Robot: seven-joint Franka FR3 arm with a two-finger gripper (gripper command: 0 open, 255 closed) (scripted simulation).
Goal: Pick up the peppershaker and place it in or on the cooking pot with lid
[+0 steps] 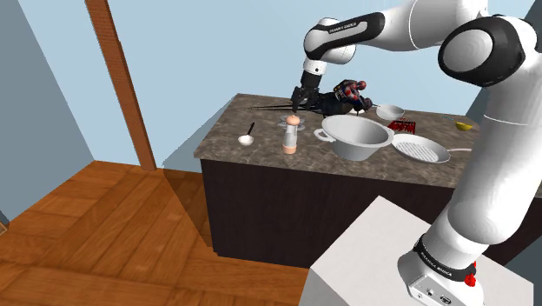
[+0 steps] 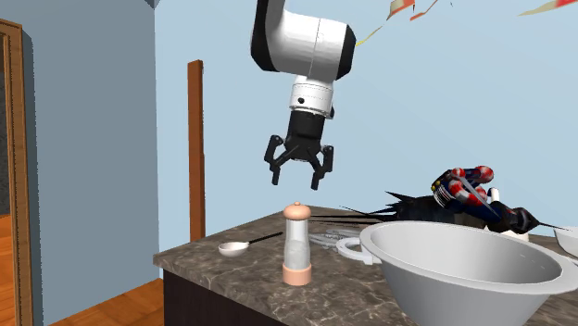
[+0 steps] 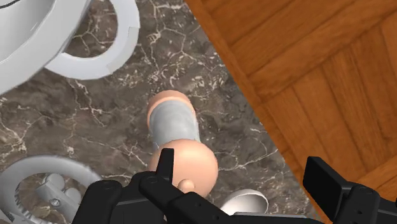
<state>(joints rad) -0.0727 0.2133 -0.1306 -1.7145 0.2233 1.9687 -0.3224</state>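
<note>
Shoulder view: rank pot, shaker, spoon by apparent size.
1. Pot, by far.
2. Shaker.
3. Spoon.
All sit on one counter at similar depth, so nearness hardly skews this.

On the dark marbled counter (image 1: 228, 122) are set an upright peppershaker (image 1: 292, 136), a white two-handled pot (image 1: 354, 139), a small white spoon (image 1: 247, 138) and a ridged white pan (image 1: 421, 149).

Bright even light, soft shadow across floor (image 1: 104, 235).
</note>
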